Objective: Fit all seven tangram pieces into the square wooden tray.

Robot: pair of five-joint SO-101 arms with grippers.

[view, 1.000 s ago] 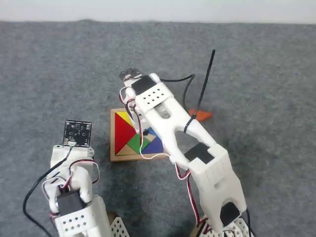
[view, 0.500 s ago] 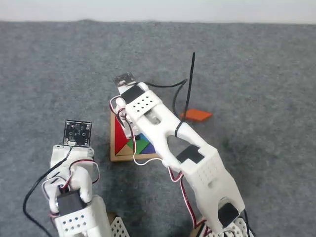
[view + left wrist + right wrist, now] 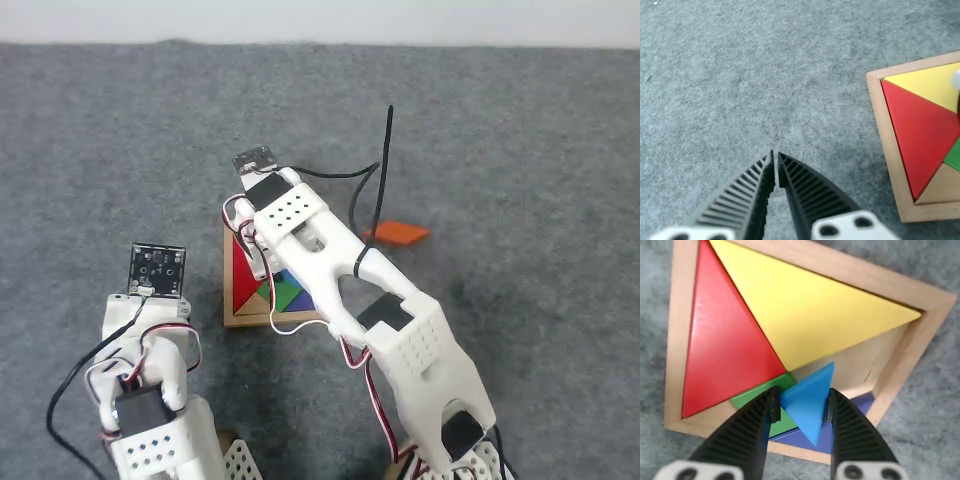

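Over the square wooden tray (image 3: 677,365), the right end effector (image 3: 801,402) pinches a light blue triangle (image 3: 807,405) by two edges, one point aimed toward the bare wood gap (image 3: 865,360) beside the yellow triangle (image 3: 805,310). That grip probably leaves the piece free to be turned and lowered into the gap. It overlaps the green piece (image 3: 752,400) and the dark blue piece (image 3: 840,437), so it seems to hang above them and is not seated. The red triangle (image 3: 725,345) and the yellow one lie flush against the rim, filling that half of the tray. An orange piece (image 3: 397,233) rests on the grey tabletop (image 3: 740,75), well apart from the tray on the far side of the right arm (image 3: 330,250), so at least two pieces are not yet placed. The left end effector (image 3: 776,162) hangs pressed together and empty over bare tabletop near a tray corner, likely parked there to keep the working space free.
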